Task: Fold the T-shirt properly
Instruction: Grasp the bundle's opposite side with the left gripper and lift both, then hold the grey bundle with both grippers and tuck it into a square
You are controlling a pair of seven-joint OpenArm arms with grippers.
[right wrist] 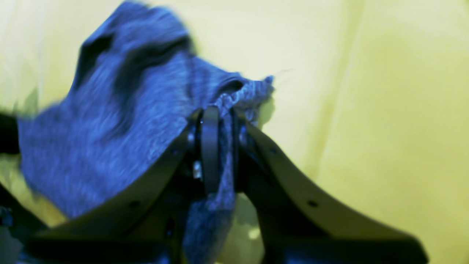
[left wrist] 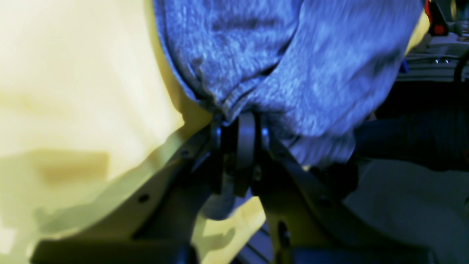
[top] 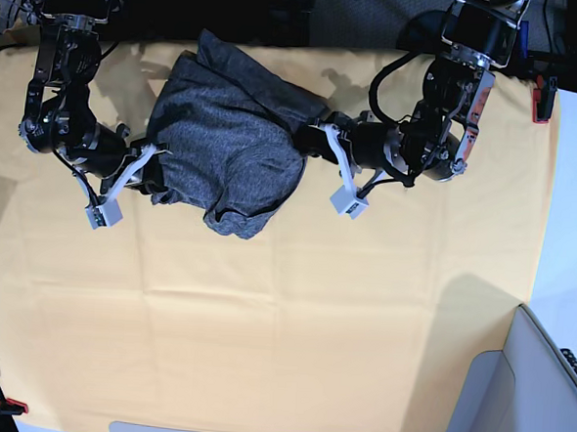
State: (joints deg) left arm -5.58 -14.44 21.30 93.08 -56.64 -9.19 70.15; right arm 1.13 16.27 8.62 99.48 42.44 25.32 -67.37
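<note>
I see the T-shirt (top: 229, 144), a heathered dark grey knit, bunched in a rumpled heap on the far half of the yellow-orange cloth (top: 263, 312). Its two side edges are gathered up and a loose fold sags toward me.

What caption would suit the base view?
Both grippers, left and right, pinch opposite edges of the grey T-shirt over a yellow-orange cloth.
</note>
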